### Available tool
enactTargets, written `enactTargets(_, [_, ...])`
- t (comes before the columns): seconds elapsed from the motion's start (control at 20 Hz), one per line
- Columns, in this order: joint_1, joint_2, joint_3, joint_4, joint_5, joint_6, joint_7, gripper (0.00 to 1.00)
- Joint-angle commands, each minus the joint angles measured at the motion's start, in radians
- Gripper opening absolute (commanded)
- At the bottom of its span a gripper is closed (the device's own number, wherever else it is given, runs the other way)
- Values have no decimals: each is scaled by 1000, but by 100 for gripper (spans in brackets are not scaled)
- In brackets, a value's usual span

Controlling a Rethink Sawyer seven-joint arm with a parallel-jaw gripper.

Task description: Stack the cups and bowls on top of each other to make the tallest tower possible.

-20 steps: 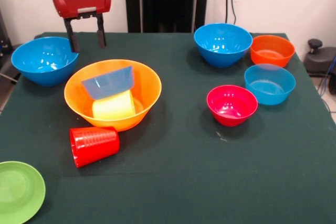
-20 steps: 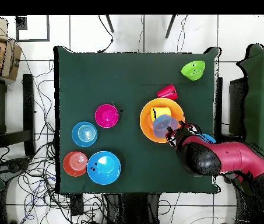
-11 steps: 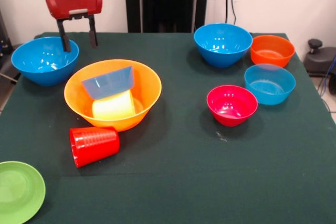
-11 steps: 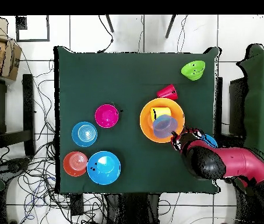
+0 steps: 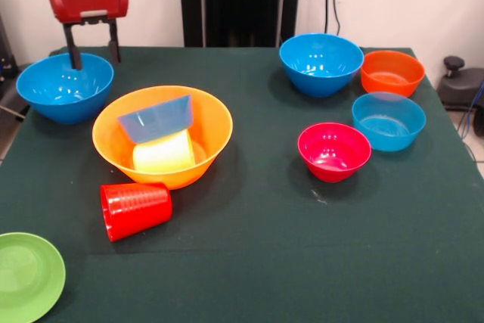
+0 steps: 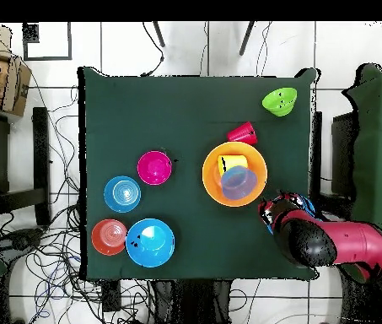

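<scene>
Gripper (image 5: 92, 45): fingers spread, empty, above deep blue bowl (image 5: 62, 88).
Big yellow-orange bowl (image 5: 208, 122): holds yellow cup (image 5: 162, 153), pale blue bowl (image 5: 155, 119).
Red cup (image 5: 134, 209): on its side, just beside it.

eight bowls (image 5: 162, 135), two cups (image 5: 135, 209)

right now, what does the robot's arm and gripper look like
The gripper has a glossy red, rounded body with a small grey plate on its front and two thin, straight black fingers below it. A black ribbed cylindrical wrist sits above the red body. In the overhead view the arm is red with a black, rounded section near the gripper.
</scene>
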Motion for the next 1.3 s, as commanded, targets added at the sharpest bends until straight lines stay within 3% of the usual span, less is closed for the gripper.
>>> enactTargets(0.05, [-14, 16, 10, -41, -107, 141, -268, 100])
enactTargets(0.5, [-20, 43, -2, -51, -160, 144, -257, 100])
enactTargets(1.3, [124, 54, -85, -17, -327, 69, -82, 100])
